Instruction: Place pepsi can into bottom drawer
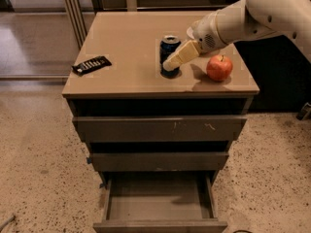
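The pepsi can (168, 45) stands upright on the cabinet top (126, 47), right of centre. My gripper (172, 64) reaches in from the upper right and sits right at the can's lower right side, covering part of it. The bottom drawer (160, 225) is pulled out towards me and its tray is empty. The middle drawer (159, 161) and the top drawer (159, 128) are pushed in.
A red apple (219, 68) lies just right of the can, under my arm. A black flat object (91, 64) lies at the top's left edge. A white bowl (190, 32) shows partly behind my arm. Speckled floor surrounds the cabinet.
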Motion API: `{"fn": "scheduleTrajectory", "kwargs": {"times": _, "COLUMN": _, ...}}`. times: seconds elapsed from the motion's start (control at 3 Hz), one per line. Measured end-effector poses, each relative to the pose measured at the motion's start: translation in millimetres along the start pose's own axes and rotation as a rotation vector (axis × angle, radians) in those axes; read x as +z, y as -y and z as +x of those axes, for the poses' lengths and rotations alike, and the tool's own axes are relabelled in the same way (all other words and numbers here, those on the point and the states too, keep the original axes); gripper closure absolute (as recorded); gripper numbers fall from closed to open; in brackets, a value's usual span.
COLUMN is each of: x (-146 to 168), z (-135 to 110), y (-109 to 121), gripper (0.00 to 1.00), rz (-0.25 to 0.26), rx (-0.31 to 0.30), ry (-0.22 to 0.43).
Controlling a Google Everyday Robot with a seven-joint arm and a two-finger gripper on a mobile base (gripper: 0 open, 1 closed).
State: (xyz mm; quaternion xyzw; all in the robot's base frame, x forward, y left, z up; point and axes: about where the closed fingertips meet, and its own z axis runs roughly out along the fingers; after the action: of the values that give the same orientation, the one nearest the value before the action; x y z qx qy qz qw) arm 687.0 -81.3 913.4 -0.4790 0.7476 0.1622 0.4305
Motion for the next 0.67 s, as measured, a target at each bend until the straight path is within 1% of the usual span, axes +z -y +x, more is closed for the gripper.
{"fn": "scheduleTrajectory", "kwargs": {"times": 0.33, "x": 26.5, "z": 9.7, "y": 4.6, "gripper": 0.0, "rz": 0.004, "rx": -0.002, "ry": 0.003}}
{"fn": "scheduleTrajectory", "kwargs": {"times": 0.67, "x": 40.0, "z": 18.3, "y": 13.7, "gripper": 0.0, "rz": 0.03, "rx": -0.01, "ry": -0.001}}
